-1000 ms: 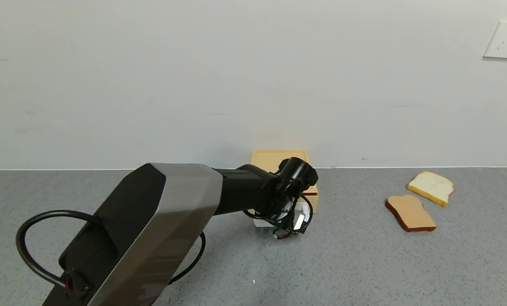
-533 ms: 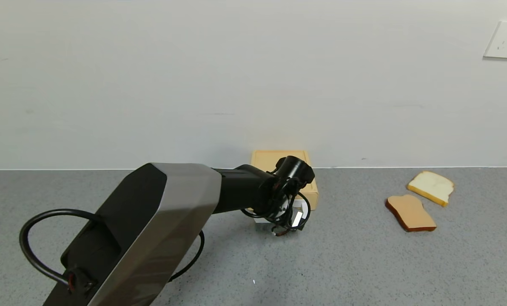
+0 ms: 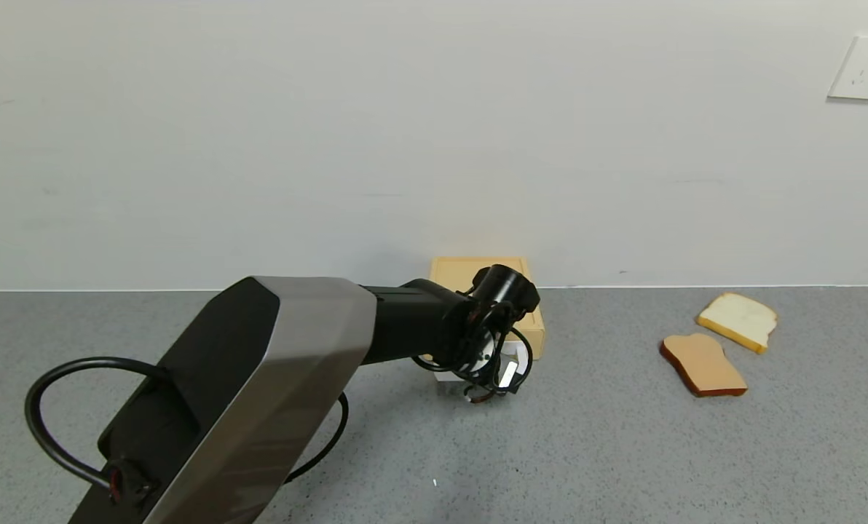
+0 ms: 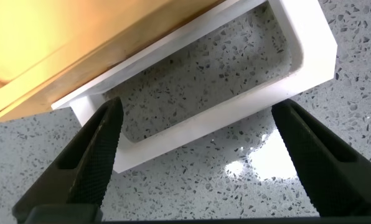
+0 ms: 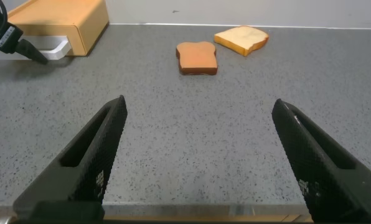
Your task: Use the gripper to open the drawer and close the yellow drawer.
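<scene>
The flat tan-yellow box stands against the wall, with the yellow drawer in it. The drawer's front looks pushed in level with the box. Its white loop handle sticks out toward me and fills the left wrist view, under the tan drawer front. My left gripper is open and hangs over the handle, one finger at the left end of its front bar, the other in front of the bar, short of its right end. It holds nothing. My right gripper is open and empty, well above the counter near its front edge.
Two bread slices lie on the grey counter to the right, a brown one and a white one. They also show in the right wrist view, brown and white. A wall socket is at the upper right.
My left gripper has moved a little toward the wall. The white handle has moved in with it, and the dark gap at the drawer front has closed.
</scene>
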Robot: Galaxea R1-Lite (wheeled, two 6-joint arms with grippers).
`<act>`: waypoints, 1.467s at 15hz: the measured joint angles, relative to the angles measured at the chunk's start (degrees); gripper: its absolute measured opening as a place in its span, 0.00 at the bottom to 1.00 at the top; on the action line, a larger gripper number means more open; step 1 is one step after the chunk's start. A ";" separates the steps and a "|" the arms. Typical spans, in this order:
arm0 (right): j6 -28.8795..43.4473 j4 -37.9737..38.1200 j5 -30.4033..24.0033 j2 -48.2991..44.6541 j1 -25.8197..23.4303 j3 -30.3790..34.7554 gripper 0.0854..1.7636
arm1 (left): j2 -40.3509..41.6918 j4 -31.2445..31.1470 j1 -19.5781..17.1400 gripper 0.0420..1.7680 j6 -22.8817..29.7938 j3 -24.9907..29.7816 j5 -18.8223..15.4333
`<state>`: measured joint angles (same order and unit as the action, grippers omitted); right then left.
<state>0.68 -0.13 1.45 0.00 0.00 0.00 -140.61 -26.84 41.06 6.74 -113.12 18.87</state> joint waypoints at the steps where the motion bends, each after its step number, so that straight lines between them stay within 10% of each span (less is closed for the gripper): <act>1: 0.05 0.00 -0.02 0.00 0.00 0.00 0.97 | 0.28 -0.11 0.15 0.97 -0.13 0.00 0.55; 17: 0.00 0.02 0.02 0.00 0.00 0.00 0.97 | 13.68 -8.13 -0.29 0.97 -0.93 1.44 0.37; 22: 0.02 0.00 0.02 0.00 0.00 0.00 0.97 | 22.49 -7.66 -3.69 0.97 -0.93 9.18 -3.68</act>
<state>0.71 -0.13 1.48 0.00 0.00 0.00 -118.11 -34.50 37.36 5.81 -103.94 15.19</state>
